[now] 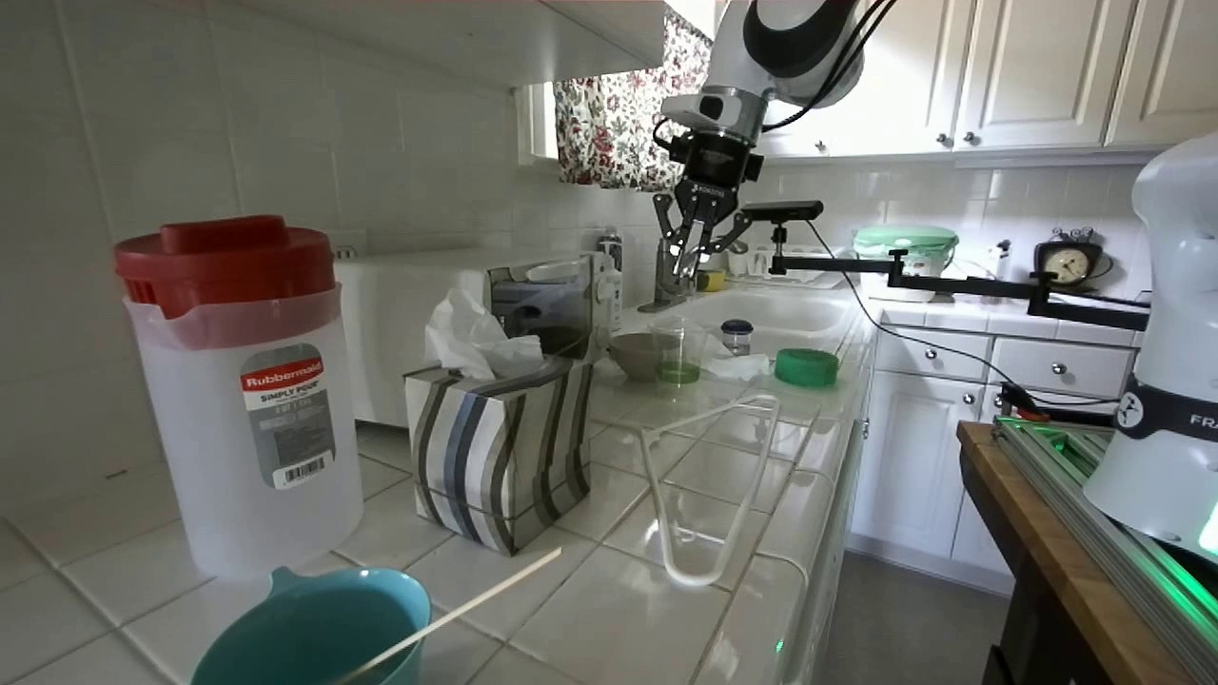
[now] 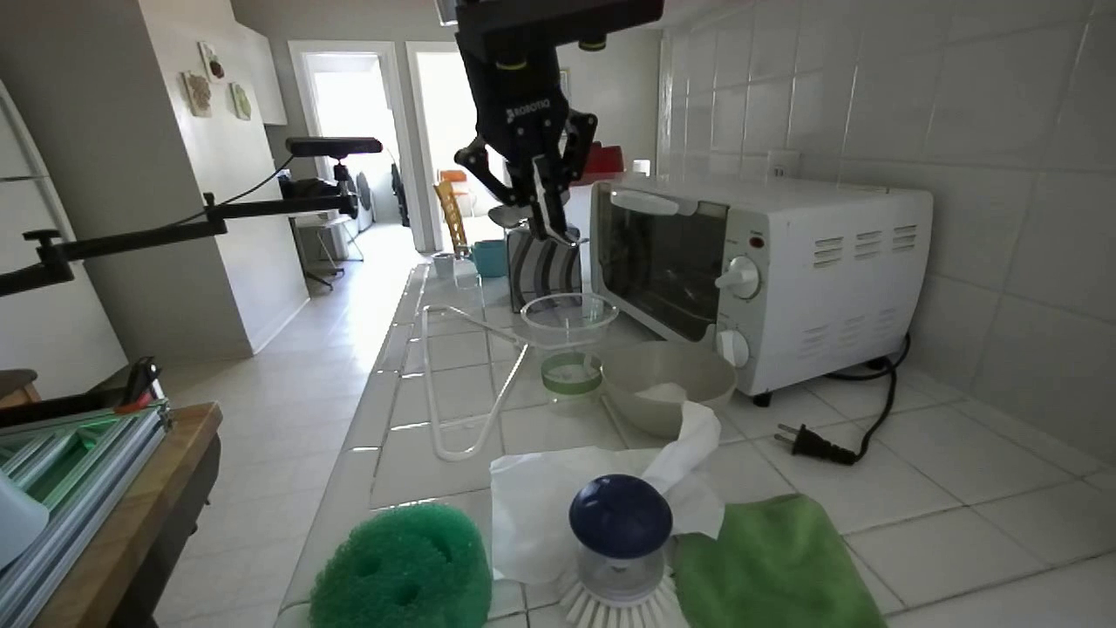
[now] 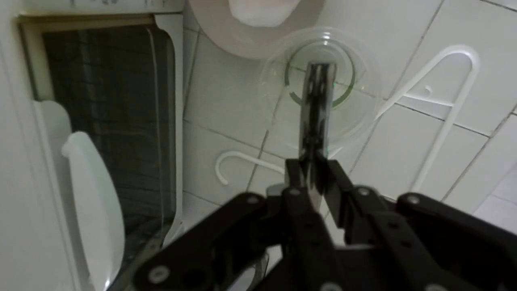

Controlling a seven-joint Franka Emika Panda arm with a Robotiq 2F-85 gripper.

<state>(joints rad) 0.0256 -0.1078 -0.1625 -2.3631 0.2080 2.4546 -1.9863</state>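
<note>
My gripper (image 1: 693,238) hangs above the white tiled counter; it also shows in an exterior view (image 2: 532,179) and in the wrist view (image 3: 310,169). Its fingers are closed on a narrow shiny metal piece (image 3: 317,109), seemingly a utensil, that points down from the fingertips. Its full shape is unclear. In the wrist view, the clear cup with a green band (image 3: 346,95) lies beneath the metal tip, apart from it in an exterior view (image 2: 571,324). The beige bowl (image 2: 671,375) stands beside the cup. A white clothes hanger (image 3: 442,127) lies on the counter nearby.
A white toaster oven (image 2: 837,253) stands by the wall. A striped tissue box (image 1: 495,457), a red-lidded pitcher (image 1: 243,419) and a teal cup (image 1: 314,618) stand along the counter. A green scrubber (image 2: 405,567), blue-topped brush (image 2: 621,519) and green cloth (image 2: 776,563) lie toward the sink (image 1: 771,309).
</note>
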